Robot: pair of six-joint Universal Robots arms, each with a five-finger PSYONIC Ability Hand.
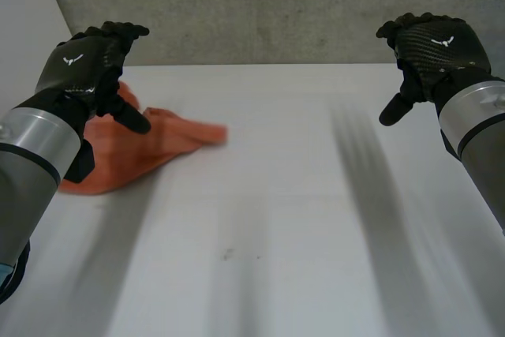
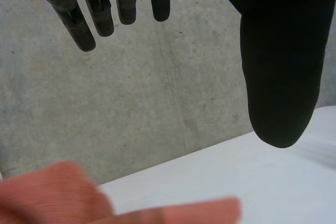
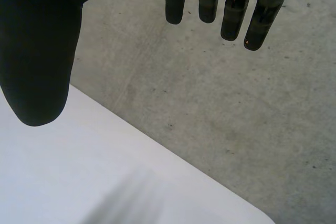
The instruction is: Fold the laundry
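Your orange cloth point(image 1: 170, 141) lies bunched on the counter point(image 1: 300, 219); left robot hand point(image 1: 83, 65) and right robot hand point(image 1: 434, 45) hover spread, holding nothing.

We hold our left hand point(image 1: 83, 65) up at the end of the left forearm point(image 1: 35, 144), its back turned upward and the thumb pointing down and inward. In its wrist view the fingers point(image 2: 79, 24) hang straight and a little spread, with the thumb point(image 2: 278, 77) well apart from them. Our right hand point(image 1: 434, 45), on the right forearm point(image 1: 473, 116), is posed much the same, its fingers point(image 3: 231, 14) straight and its thumb point(image 3: 37, 66) wide. From the head view the fingertips seem slightly bent, though we cannot be sure.
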